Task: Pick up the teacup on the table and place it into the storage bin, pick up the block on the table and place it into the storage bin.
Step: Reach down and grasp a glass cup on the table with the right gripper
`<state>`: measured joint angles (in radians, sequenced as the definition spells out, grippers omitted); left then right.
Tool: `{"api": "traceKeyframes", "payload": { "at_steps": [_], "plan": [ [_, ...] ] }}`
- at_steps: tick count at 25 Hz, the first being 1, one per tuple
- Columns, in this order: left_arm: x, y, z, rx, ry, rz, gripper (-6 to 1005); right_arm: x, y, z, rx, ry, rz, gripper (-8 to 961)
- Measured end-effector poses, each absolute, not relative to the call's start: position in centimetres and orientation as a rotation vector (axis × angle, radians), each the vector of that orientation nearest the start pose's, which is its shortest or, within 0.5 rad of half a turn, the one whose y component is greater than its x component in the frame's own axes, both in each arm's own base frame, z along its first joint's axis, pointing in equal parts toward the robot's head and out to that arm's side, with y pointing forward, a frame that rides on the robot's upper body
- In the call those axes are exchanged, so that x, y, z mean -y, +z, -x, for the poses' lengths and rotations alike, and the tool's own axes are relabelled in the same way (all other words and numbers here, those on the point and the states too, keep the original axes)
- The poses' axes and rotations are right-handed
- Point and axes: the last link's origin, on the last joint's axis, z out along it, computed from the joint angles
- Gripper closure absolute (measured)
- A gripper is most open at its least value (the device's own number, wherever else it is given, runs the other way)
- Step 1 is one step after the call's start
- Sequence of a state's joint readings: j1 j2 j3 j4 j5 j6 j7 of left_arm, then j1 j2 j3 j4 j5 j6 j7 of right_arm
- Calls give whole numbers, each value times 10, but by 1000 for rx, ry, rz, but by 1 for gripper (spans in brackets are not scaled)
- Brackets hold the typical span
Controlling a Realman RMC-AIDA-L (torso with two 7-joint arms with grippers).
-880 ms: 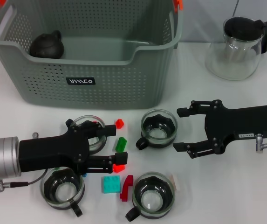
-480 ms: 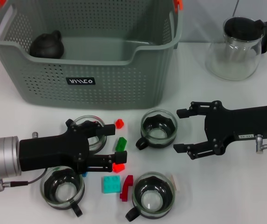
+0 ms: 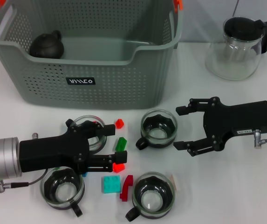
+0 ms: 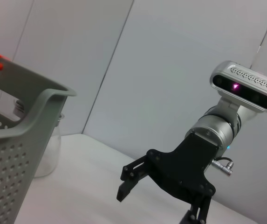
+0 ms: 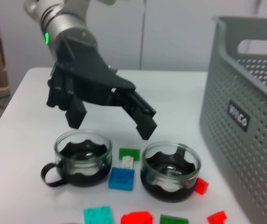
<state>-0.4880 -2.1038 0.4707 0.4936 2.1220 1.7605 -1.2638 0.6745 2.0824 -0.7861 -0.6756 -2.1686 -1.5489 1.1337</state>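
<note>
The right hand (image 3: pixel 181 128), wide open and empty, was parked just right of the teacup (image 3: pixel 158 126). The left hand (image 3: pixel 111 146), also open, was held over the blocks.

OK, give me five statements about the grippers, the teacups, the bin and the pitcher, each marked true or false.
1. The right gripper is open beside a teacup. True.
2. The storage bin is empty. False: a dark teapot sits inside.
3. Four glass teacups stand on the table. True.
4. The left gripper grips a teacup. False: it is open, holding nothing, with a green block between its fingers.
5. The glass pitcher lies inside the bin. False: it stands on the table, right of the bin.
</note>
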Motion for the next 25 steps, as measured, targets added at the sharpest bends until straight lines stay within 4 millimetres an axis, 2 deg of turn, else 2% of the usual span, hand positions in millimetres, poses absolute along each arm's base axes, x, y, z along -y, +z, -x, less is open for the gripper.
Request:
{"api": "traceKeyframes", "payload": {
  "at_steps": [10, 17, 25],
  "plan": [
    [-274, -24, 276, 771, -994, 2730, 67, -370, -27, -204, 117, 57, 3045, 44],
    [-273, -26, 274, 780, -1012, 2717, 66, -378, -39, -191, 244, -66, 3049, 44],
    [-272, -28, 274, 800, -1026, 2714, 66, -382, -53, -185, 315, -164, 3038, 45]
  ]
}}
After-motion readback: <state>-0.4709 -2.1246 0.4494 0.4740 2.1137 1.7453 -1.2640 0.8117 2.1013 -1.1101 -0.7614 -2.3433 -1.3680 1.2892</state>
